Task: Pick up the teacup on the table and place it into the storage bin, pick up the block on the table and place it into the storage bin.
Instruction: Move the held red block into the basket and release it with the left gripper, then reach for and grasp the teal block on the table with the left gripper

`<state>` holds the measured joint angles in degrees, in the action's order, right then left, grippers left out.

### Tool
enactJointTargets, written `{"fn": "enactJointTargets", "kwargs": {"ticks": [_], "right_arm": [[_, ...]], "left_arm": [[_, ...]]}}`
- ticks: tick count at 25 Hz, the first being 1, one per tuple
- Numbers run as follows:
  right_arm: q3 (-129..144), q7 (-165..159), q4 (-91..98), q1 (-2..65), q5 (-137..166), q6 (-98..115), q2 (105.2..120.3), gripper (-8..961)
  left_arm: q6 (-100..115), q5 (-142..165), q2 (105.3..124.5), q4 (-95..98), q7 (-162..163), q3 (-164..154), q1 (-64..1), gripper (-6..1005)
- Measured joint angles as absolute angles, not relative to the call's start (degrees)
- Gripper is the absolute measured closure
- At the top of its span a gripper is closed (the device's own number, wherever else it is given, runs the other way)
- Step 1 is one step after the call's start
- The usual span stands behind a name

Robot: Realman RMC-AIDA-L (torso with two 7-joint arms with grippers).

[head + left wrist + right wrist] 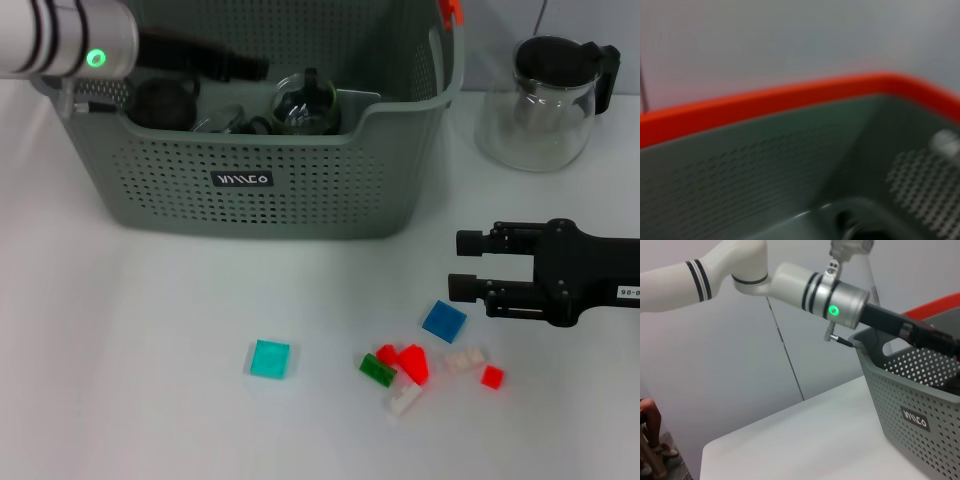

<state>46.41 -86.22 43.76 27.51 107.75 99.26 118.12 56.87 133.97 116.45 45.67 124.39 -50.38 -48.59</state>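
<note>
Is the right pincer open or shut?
Open: the right pincer shows its two fingers apart, empty, hovering above the table near the blue block.

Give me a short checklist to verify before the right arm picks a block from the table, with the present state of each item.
1. Right gripper open: ok, fingers apart.
2. Blue block free to grasp: ok, apart from the other pieces.
3. Right gripper over the blue block: not ok, it is beside it.
4. Storage bin opening free: not ok, left gripper reaches inside.
5. Left gripper holding anything: no.
</note>
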Motion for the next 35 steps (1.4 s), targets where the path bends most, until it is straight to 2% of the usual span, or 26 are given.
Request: {"fn": "enactJointTargets", "kwargs": {"ticks": [5, 14, 22, 25, 26, 30, 35], "right_arm": [[46.2, -86.2, 43.8, 27.2, 107.8, 99.2, 118.12, 278], [46.0, -86.2, 43.5, 27.2, 107.8, 99.2, 118.12, 279], [46.1, -86.2, 43.2, 27.4, 107.8, 98.6, 118.12, 279], [46.0, -86.2, 43.2, 27.5, 107.8, 98.4, 118.12, 279], [46.0, -86.2, 43.2, 27.5, 107.8, 98.3, 118.12, 279], [46.1, -86.2, 43.2, 27.5, 107.8, 97.8, 118.12, 279], [46.3, -86.2, 43.1, 27.7, 107.8, 97.8, 118.20, 280]], "left_arm": [[52.2, 138.0, 118.45, 46.0, 127.1, -53.2, -48.6, 214], [57.6, 127.4, 118.47, 51.4, 125.2, -50.0, -44.4, 176], [84.4, 95.9, 120.86, 51.2, 94.5, -34.9, -31.8, 175], [95.7, 96.7, 121.82, 50.5, 82.9, -31.6, -26.3, 183], [95.7, 96.7, 121.82, 50.5, 82.9, -31.6, -26.3, 185], [100.2, 100.9, 124.16, 48.6, 68.1, -30.8, -20.4, 188], [98.9, 111.1, 124.59, 40.8, 59.3, -30.6, -19.0, 189]]}}
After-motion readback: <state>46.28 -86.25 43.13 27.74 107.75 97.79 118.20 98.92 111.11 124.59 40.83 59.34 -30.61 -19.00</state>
